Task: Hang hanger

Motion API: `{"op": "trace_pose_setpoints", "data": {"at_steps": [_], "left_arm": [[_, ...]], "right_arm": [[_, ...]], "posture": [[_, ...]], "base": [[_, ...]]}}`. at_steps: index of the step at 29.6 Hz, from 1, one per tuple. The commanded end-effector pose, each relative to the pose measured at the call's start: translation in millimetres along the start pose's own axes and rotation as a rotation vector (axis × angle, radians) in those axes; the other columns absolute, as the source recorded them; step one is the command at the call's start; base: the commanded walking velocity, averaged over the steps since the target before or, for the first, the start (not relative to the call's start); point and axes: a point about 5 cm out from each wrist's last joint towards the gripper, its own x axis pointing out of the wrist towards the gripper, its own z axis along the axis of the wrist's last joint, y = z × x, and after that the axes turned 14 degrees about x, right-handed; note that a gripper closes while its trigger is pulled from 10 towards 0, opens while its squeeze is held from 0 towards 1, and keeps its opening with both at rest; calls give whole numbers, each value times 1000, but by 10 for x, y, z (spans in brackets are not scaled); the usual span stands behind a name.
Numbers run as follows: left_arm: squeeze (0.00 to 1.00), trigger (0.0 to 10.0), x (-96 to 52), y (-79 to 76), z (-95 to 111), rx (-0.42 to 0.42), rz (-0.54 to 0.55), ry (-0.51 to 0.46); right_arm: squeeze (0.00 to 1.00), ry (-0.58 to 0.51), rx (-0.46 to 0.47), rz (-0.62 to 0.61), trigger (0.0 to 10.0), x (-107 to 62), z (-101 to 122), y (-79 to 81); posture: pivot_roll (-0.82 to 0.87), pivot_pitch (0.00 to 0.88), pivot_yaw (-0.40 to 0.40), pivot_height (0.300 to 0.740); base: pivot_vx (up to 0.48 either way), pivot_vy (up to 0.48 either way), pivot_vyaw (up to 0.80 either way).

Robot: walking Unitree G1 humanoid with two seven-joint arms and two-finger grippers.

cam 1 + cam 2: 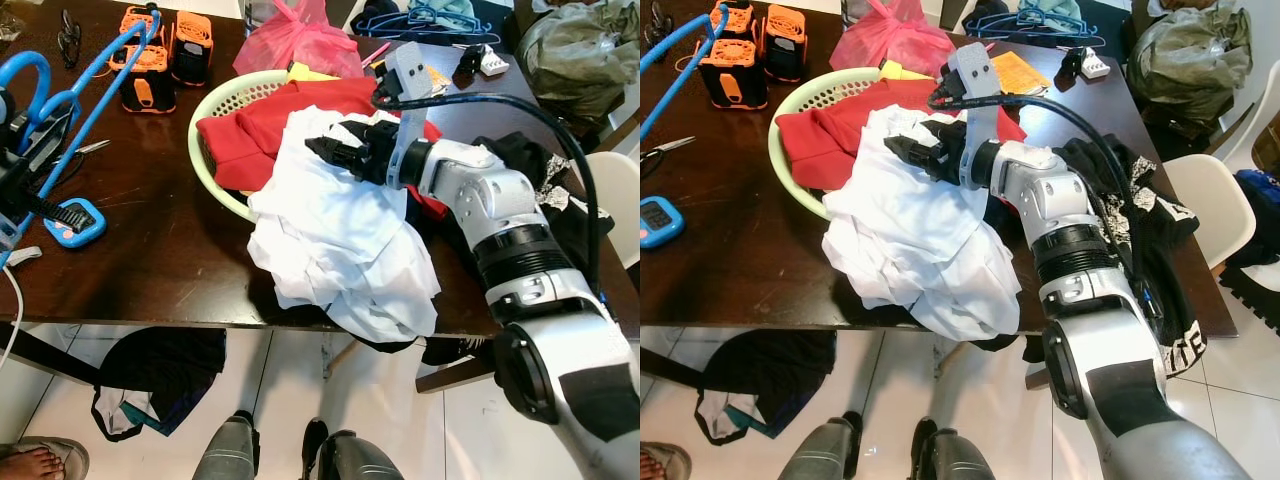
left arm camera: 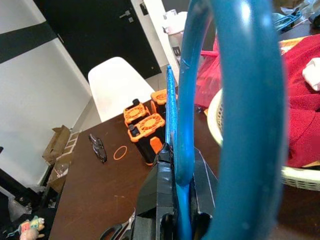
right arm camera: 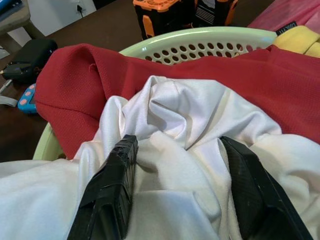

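Head cameras look steeply down over the table (image 1: 150, 250), both catching the basket (image 1: 790, 105) and the floor. Left wrist camera sits very close behind a blue hanger (image 2: 240, 120), aimed across the tabletop, probably toward a doorway. Right wrist camera hovers close above white cloth (image 3: 175, 165), facing that same basket.

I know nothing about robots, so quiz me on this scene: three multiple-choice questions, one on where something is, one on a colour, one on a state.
1. Where does the white garment lie?
A. on the floor
B. spilling from the basket onto the table
C. on the chair

2. What colour is the hanger in the left pincer?
A. blue
B. red
C. yellow

3. How are the right pincer's fingers?
A. shut on a hanger
B. folded away
C. open over white cloth

Answers: 1 B, it drapes over the rim; 2 A, blue above the table; 3 C, fingers spread with cloth between.
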Motion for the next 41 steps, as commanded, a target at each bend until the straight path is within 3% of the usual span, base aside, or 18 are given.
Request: {"op": "trace_pose_setpoints", "data": {"at_steps": [1, 5, 7, 9, 11, 15, 18, 19, 20, 23, 25, 35, 41], "left_arm": [[0, 10000, -5, -17, 19, 8, -2, -8], [0, 10000, -2, -15, 26, 10, -1, -8], [0, 10000, 4, -11, 32, 10, 0, -9], [0, 10000, 6, -10, 33, 10, 0, -10], [0, 10000, 11, -15, 36, 9, -2, -11], [0, 10000, 14, -17, 37, 9, -4, -11], [0, 10000, 18, -18, 36, 8, -5, -12], [0, 10000, 24, -21, 39, 7, -6, -13], [0, 10000, 28, -23, 41, 6, -6, -15], [0, 10000, 31, -24, 42, 5, -6, -16], [0, 10000, 29, -23, 42, 5, -4, -16], [0, 10000, 24, -21, 42, 7, -2, -14], [0, 10000, 16, -23, 45, 7, -2, -14]], "right_arm": [[0, -6, -3, -12, 10000, -13, 23, -25], [0, -84, -39, -12, 10000, -22, 142, -6], [0, -225, -109, 29, 10000, -74, 342, 64], [0, -281, -130, 47, 10000, -103, 422, 94], [0, -392, -167, 148, 10000, -204, 630, 236], [0, -409, -187, 223, 10000, -248, 689, 323], [0, -327, -245, 274, 10000, -229, 597, 380], [0, -246, -273, 275, 10000, -172, 477, 395], [0, -167, -299, 233, 10000, -86, 344, 380], [0, -122, -316, 198, 10000, -30, 260, 361], [0, -65, -348, 106, 10000, 76, 133, 307], [0, -34, -369, 2, 10000, 131, 57, 216], [0, 9, -374, -68, 10000, 23, 47, 55]], "posture": [[266, 141, -90, 740], [270, 141, -87, 740], [270, 142, -85, 740], [270, 142, -85, 740], [268, 145, -83, 740], [267, 145, -82, 740], [263, 145, -80, 740], [263, 145, -82, 740], [263, 145, -82, 740], [263, 145, -82, 740], [268, 145, -84, 740], [275, 144, -86, 740], [268, 143, -86, 740]], "base": [[0, 0, 0], [0, 0, 0], [0, 0, 0], [0, 0, 0], [0, 0, 0], [0, 0, 0], [0, 0, 0], [0, 0, 0], [0, 0, 0], [0, 0, 0], [0, 0, 0], [0, 0, 0], [0, 0, 0]]}}
